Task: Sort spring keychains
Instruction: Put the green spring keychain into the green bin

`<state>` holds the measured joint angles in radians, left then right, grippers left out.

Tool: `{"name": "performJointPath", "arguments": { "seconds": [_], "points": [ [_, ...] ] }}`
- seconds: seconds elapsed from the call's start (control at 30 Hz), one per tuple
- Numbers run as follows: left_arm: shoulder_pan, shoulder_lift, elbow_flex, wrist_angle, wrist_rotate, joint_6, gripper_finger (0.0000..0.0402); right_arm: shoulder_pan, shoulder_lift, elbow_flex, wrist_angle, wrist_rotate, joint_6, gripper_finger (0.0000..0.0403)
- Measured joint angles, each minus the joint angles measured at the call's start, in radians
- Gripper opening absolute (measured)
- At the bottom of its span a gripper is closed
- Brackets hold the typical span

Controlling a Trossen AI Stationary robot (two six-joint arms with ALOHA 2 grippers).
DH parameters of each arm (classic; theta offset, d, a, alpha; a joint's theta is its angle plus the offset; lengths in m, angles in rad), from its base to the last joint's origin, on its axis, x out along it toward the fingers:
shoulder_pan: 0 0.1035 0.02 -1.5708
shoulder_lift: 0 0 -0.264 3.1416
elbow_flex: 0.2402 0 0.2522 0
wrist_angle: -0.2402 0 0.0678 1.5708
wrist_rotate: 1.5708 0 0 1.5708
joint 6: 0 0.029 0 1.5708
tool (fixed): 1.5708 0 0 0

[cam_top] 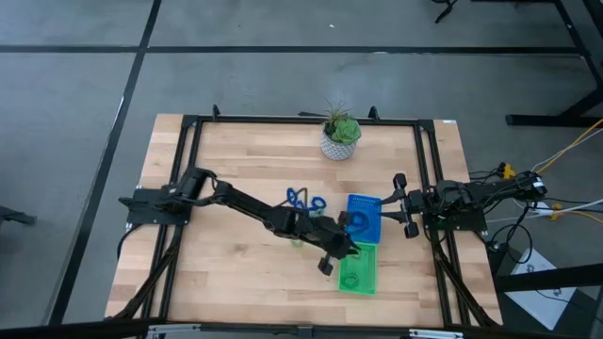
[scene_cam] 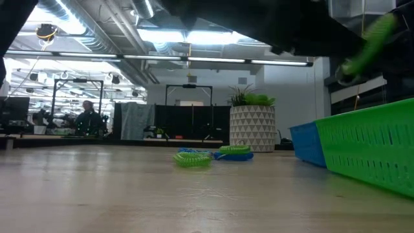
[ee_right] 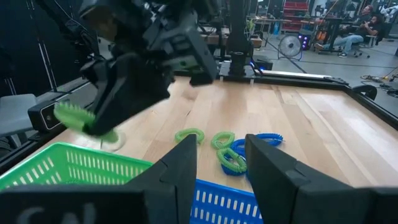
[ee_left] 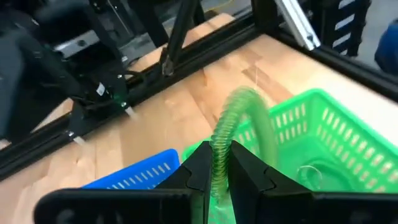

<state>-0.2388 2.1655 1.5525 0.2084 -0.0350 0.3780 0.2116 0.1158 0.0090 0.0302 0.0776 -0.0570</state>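
Observation:
My left gripper (cam_top: 345,249) reaches across the table and is shut on a light green spring keychain (ee_left: 239,115), held over the far-left part of the green tray (cam_top: 359,274). Another green keychain (ee_left: 309,175) lies inside that tray. The blue tray (cam_top: 364,217) adjoins it on the far side and holds a blue keychain (cam_top: 357,220). Several loose keychains, blue (ee_right: 261,140) and green (ee_right: 189,134), lie on the table top left of the trays (cam_top: 303,200). My right gripper (cam_top: 405,204) waits open at the table's right edge. My left gripper pinches one stretch of the green keychain's coil (ee_left: 218,163) between its two fingers. The fingers come from the table's left, slanting down. The rest of the coil (ee_left: 252,102) arcs out past the fingertips, lifted clear above the green tray.
A potted plant in a white patterned pot (cam_top: 339,137) stands at the table's far middle. A black frame (cam_top: 301,120) runs round the table top. Bare wood lies at the near left (cam_top: 236,273).

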Motion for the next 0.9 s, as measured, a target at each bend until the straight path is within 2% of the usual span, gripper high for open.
{"name": "performJointPath", "arguments": {
  "seconds": [0.3, 0.9],
  "points": [
    [-0.002, 0.099, 0.134, -0.156, -0.012, 0.001, 0.0033, 0.0, 0.0, 0.0, 0.0, 0.0, 0.0, 0.0136],
    [-0.001, 0.111, 0.137, -0.182, -0.017, -0.016, 0.0039, 0.0, 0.0, 0.0, 0.0, 0.0, 0.0, 0.0136]
  ]
}}
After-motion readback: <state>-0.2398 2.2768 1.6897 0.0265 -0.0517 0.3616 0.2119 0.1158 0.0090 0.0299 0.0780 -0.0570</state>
